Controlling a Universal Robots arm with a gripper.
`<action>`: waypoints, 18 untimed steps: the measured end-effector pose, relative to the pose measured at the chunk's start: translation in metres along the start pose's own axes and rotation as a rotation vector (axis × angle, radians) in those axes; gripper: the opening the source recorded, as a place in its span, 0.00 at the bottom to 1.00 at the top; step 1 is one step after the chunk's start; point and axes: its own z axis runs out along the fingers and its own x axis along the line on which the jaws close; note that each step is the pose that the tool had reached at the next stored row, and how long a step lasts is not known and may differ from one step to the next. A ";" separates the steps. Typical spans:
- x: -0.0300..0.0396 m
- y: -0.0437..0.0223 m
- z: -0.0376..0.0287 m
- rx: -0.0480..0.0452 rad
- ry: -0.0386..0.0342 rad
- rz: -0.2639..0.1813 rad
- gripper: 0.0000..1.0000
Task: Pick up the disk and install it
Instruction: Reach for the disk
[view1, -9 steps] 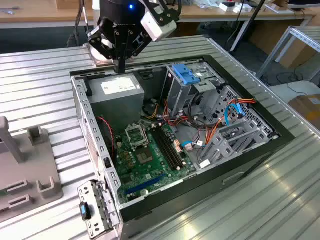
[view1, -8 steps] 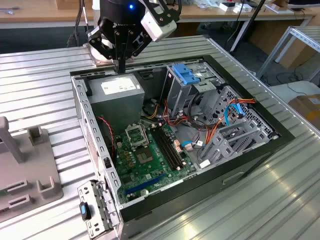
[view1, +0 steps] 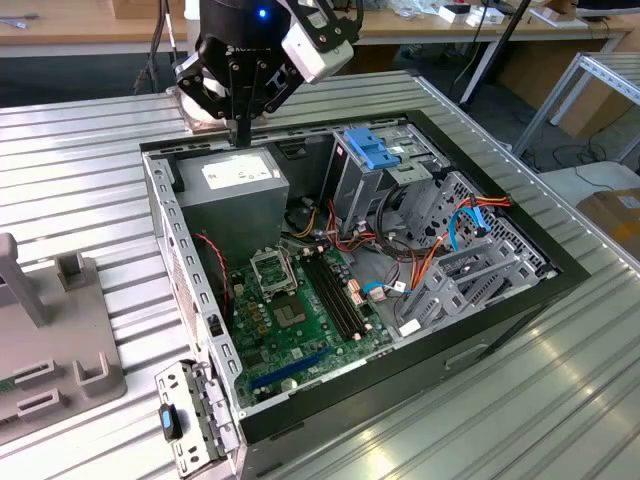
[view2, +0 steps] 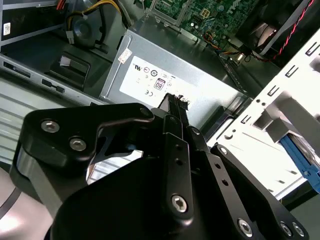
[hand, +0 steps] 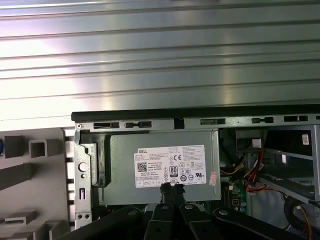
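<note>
End effector (hand: 170, 189), seemingly closed, near label (hand: 150, 166)

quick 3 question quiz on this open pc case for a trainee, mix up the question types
1. True or false: the gripper is clamped on a red cable.
2. In the first wrist view, which part lies just past the gripper's tips? A) power-supply box B) keyboard C) monitor
3. What colour is the motherboard on the case floor?

Key: 1 false; 2 A; 3 green
</note>
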 end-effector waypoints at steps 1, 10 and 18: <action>0.0000 0.0000 0.0000 0.0000 0.0000 0.000 0.11; 0.0106 -0.0008 -0.0003 0.0000 0.0000 0.000 0.11; 0.0334 -0.0025 -0.0007 0.0000 -0.0001 0.000 0.11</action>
